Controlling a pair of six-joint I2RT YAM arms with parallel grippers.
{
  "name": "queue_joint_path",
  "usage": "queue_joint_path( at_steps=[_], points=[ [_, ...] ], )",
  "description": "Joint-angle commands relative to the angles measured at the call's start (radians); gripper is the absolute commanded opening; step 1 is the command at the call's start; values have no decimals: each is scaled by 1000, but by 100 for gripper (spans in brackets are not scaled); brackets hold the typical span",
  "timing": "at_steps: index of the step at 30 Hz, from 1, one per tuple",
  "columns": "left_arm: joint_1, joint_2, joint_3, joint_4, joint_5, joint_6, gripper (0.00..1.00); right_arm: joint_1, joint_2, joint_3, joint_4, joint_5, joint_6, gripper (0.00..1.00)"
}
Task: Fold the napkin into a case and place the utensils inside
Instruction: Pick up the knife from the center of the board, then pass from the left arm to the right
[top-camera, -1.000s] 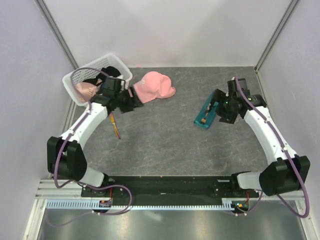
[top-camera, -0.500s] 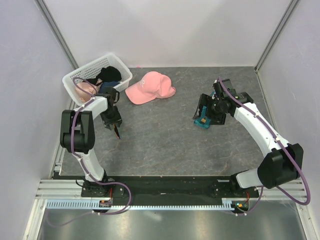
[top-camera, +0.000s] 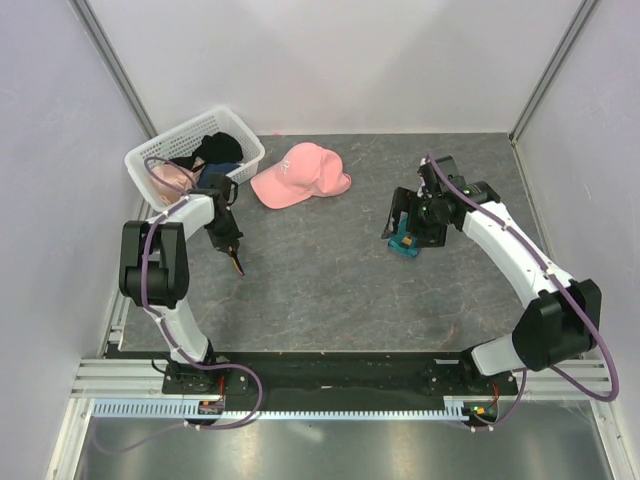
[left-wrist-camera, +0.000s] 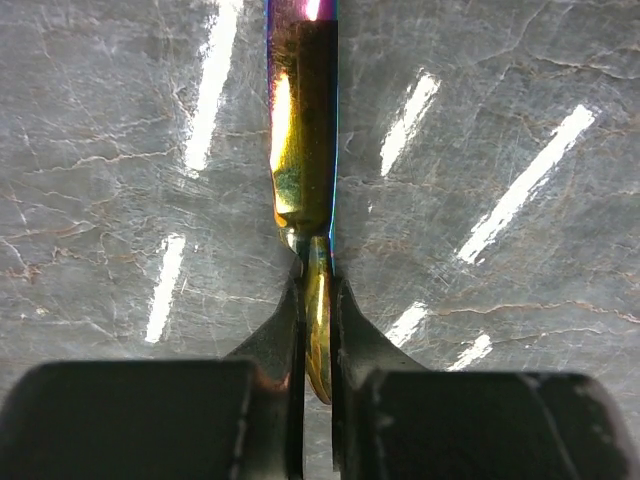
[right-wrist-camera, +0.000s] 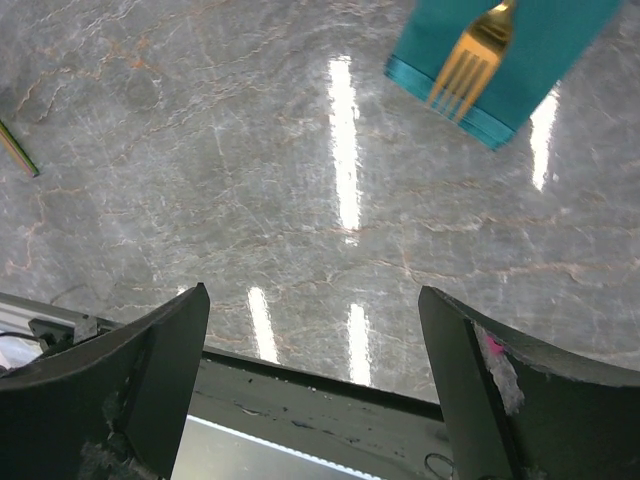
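My left gripper (left-wrist-camera: 316, 272) is shut on the gold end of the thin purple-and-orange utensil (left-wrist-camera: 303, 130), which lies on the grey table and points away from the fingers. From above, that gripper (top-camera: 232, 248) points down at the table's left, with the utensil's tip (top-camera: 239, 266) showing below it. The teal napkin, folded into a narrow case (right-wrist-camera: 510, 50), lies at the right with the gold fork lying on top of it. My right gripper (right-wrist-camera: 312, 295) is open and empty. It hovers over the case (top-camera: 402, 246) and hides most of it from above.
A pink baseball cap (top-camera: 300, 175) lies at the back middle. A white plastic basket (top-camera: 150, 152) with dark and pink cloth in it stands in the back left corner, just behind my left wrist. Walls close in the table on three sides.
My left arm swung in from the cap, came down on the purple-and-orange utensil, and its jaws closed on it. My right gripper shifted slightly left over the case, still open.
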Motion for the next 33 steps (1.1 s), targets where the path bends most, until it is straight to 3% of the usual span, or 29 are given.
queue_joint_path(
  at_steps=[1, 8, 15, 26, 30, 33],
  points=[
    [4, -61, -118, 42, 94, 21, 2, 55, 66, 55, 72, -8, -37, 93],
    [-57, -371, -265, 67, 335, 16, 2, 173, 247, 124, 214, -114, -34, 88],
    [-189, -526, -345, 87, 484, -16, 2, 282, 427, 169, 457, -280, 118, 87],
    [-376, -563, -339, 107, 469, -104, 2, 343, 574, 224, 639, -360, 308, 88],
    [-431, -540, -307, 107, 455, -110, 2, 378, 589, 210, 671, -360, 331, 84],
    [-450, -529, -278, 105, 451, -108, 2, 394, 600, 180, 698, -369, 353, 75]
  ],
)
